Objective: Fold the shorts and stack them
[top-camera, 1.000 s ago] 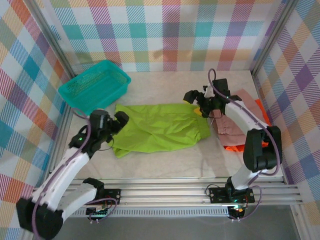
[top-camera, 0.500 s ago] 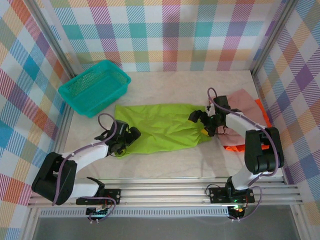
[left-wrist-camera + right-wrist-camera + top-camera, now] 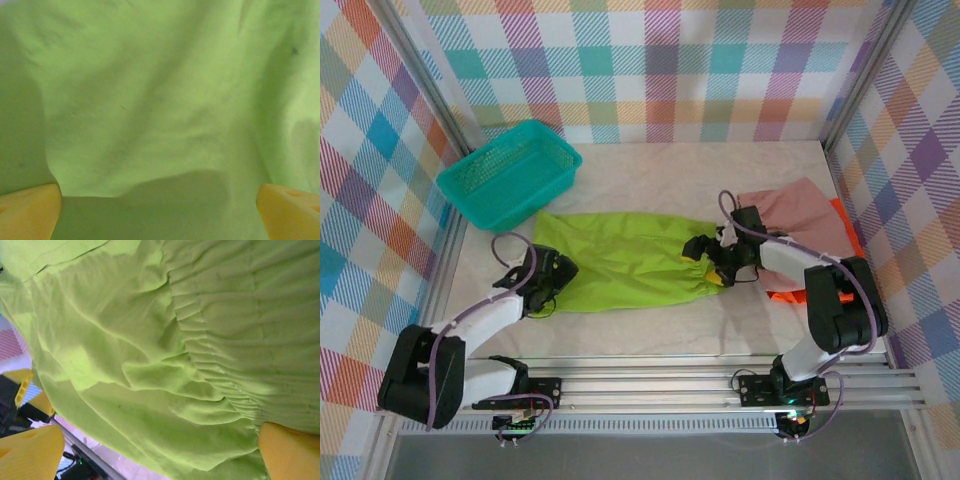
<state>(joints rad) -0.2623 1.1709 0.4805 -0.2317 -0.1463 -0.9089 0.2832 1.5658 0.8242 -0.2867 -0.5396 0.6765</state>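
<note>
I find the lime green shorts point(image 3: 620, 265) light, limp and crease-prone. Left gripper point(image 3: 556, 276) and right gripper point(image 3: 703, 262) stand spread wide over opposite ends. I judge the gathered waistband point(image 3: 220, 365) the firmest hold.

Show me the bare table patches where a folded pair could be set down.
Two free strips of table: the back one, between the teal basket and pink shorts, behind the lime green shorts; and the front one, between them and the near rail. The right side is crowded: pink shorts over orange shorts.
</note>
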